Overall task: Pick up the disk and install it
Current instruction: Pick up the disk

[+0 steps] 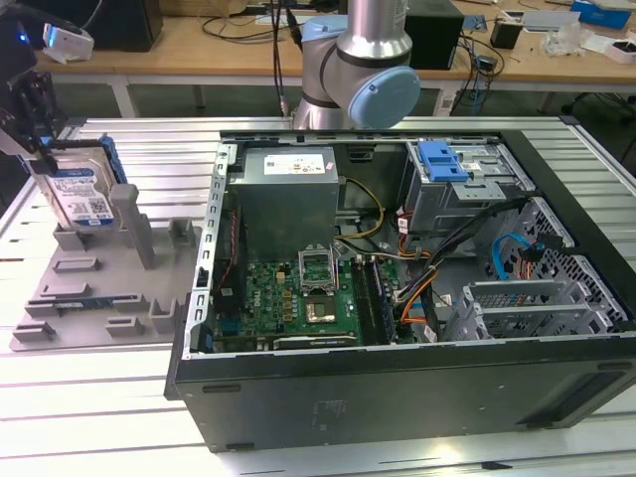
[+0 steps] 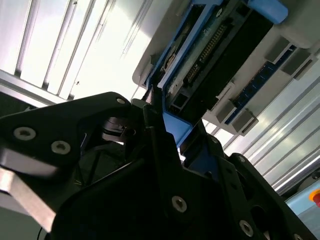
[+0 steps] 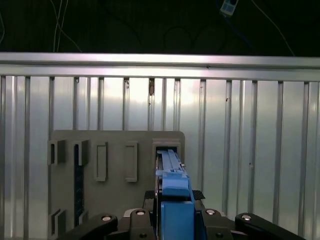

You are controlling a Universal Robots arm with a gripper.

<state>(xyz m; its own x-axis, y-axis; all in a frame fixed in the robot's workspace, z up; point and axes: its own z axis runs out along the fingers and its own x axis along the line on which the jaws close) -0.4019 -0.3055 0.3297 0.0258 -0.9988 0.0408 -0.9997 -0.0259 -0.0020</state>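
Gripper [image 3: 175, 212] sits directly above the disk [image 1: 84, 197], which stands on edge in the holder [image 1: 99, 298]; jaws apparently closed on its bracket [image 3: 171, 172].

A ribbed silver metal counter [image 1: 99, 417] carries a grey slotted holder tray [image 1: 94, 298] lying flat toward the exterior view's left and, just beside it on the right, an open black computer case [image 1: 397, 393] lying on its side, innards facing up
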